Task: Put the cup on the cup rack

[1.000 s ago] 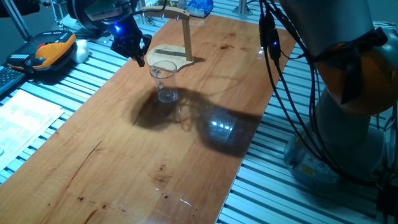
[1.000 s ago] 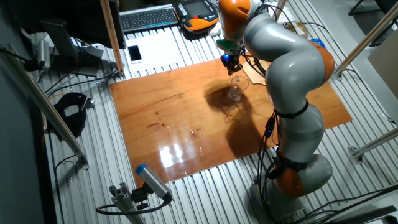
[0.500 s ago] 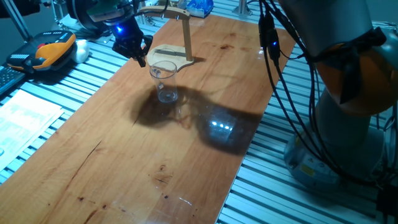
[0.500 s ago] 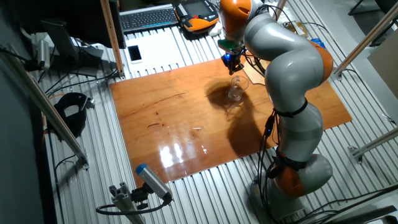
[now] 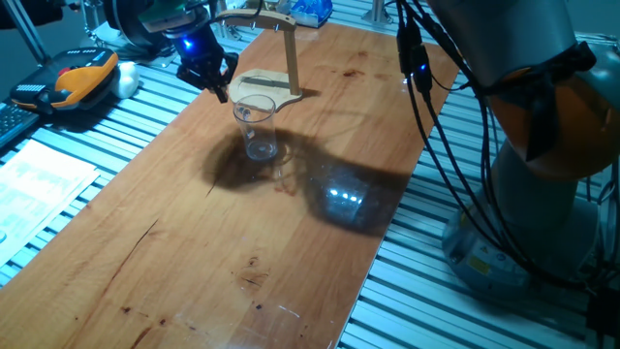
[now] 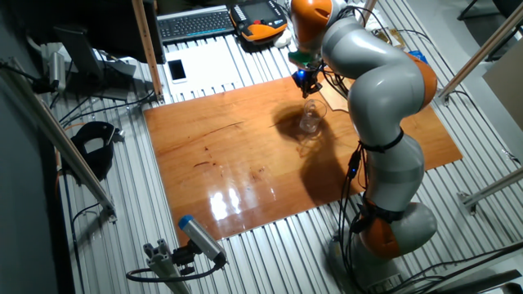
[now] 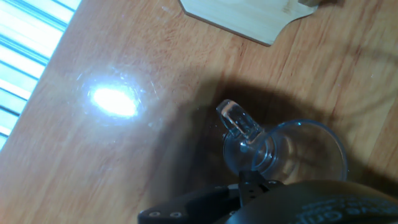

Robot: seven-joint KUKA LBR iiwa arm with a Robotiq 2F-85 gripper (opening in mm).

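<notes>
Glass, clear and thick-based, the cup (image 5: 257, 126) stands upright on the worktop (image 5: 194, 242), just near of the rack (image 5: 276, 58) base. It looks light, rigid, slippery and breakable; its small side handle (image 7: 239, 121) seems the part meant to hang on the rack's arm, so the rim wall opposite looks the safer hold, pinched gently. The claw (image 5: 205, 73) hangs above the cup's far-left side, clear of it, pointing steeply down. It is closed.

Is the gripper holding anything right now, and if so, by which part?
Nothing is held. The gripper hangs above the cup, which stands upright on the table by itself.
</notes>
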